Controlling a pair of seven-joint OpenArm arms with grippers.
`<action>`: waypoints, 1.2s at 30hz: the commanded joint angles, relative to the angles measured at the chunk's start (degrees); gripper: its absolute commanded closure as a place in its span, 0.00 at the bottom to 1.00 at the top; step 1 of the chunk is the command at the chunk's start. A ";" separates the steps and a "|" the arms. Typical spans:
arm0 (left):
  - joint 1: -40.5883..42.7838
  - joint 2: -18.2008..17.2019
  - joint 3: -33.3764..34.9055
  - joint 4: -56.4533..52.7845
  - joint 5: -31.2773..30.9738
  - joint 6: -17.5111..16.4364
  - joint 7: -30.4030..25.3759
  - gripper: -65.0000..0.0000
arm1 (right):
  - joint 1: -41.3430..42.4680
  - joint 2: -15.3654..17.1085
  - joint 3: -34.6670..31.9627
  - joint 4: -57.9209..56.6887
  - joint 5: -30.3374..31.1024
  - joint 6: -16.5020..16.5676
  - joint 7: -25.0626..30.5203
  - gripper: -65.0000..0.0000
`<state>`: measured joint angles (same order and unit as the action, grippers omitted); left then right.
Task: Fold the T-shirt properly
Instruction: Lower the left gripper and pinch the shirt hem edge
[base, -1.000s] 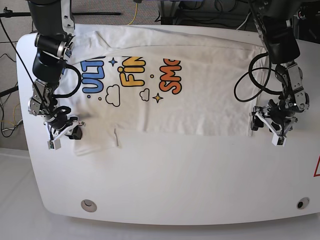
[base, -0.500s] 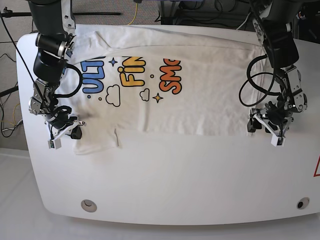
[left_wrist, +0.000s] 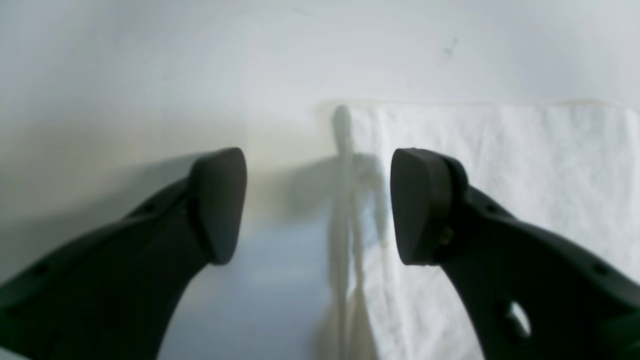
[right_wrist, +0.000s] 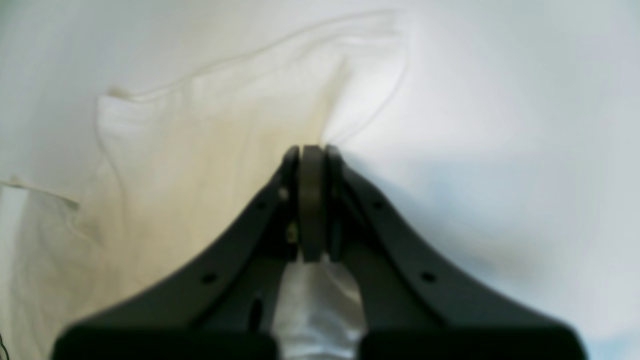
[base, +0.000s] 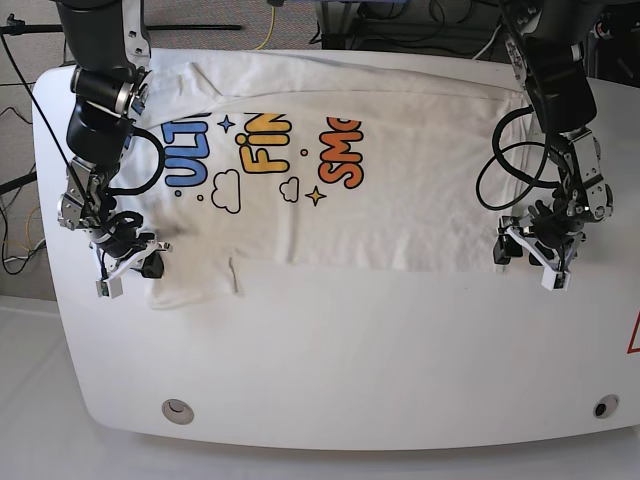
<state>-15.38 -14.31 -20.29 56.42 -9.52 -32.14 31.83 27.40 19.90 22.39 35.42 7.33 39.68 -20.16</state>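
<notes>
Since a second ago, right claw has pinched down on the sleeve of the T-shirt, which lies flat across the white bench. Left claw has slid in, jaws wide and holding nothing, straddling the hem corner.

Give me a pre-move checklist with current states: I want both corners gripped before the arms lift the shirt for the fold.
1. Right gripper shut on the T-shirt: ok, cloth is pinched between its fingers at the sleeve.
2. Left gripper closed on cloth: not ok, jaws stand wide open.
3. Left gripper lined up with the shirt's edge: ok, the edge lies between its fingertips.
4. Shirt lying flat on the table: ok, print facing up.
5. Cloth height between the left fingers: cannot tell.
</notes>
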 joint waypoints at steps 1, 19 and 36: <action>0.00 0.24 0.27 -0.02 0.50 -0.11 3.25 0.37 | 0.93 0.71 -0.04 0.50 -0.98 0.32 -1.18 1.00; -1.09 2.41 0.88 -3.77 0.05 -0.80 1.79 0.55 | 0.77 0.42 -0.75 0.37 -1.09 0.32 -1.48 1.00; -0.86 2.43 0.84 -2.82 -1.31 -0.64 0.83 0.54 | 0.73 0.45 -0.89 0.22 -1.05 0.32 -1.61 1.00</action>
<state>-16.32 -11.79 -19.62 53.54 -12.73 -33.06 29.02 27.40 19.81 21.67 35.42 7.33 39.68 -20.16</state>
